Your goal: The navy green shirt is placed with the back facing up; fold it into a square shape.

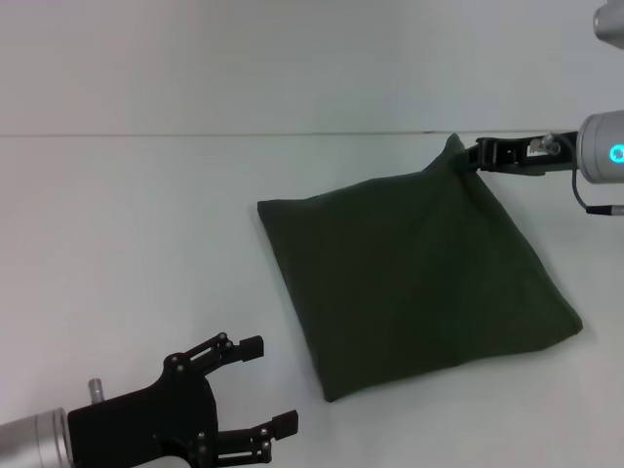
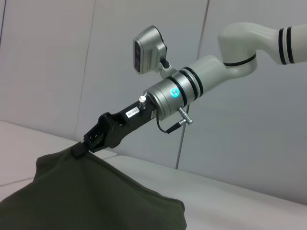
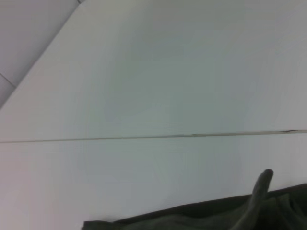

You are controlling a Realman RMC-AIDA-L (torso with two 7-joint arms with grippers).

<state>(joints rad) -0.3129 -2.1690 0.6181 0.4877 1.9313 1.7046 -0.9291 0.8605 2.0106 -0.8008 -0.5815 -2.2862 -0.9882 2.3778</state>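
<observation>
Nearest the head camera, the black left gripper point(image 1: 261, 388) waits at the worktop's near left, its fingers spread and holding nothing; beyond it the dark olive-green soft fabric shirt point(image 1: 414, 278) lies toward the right of the white worktop point(image 1: 127, 244), already folded to a rough, skewed square; the black right gripper point(image 1: 466, 158) pinches its far corner, lifted into a peak. To finish well, I judge that corner should be drawn lightly taut and laid flat before release; a hasty pull could drag the layers askew.
</observation>
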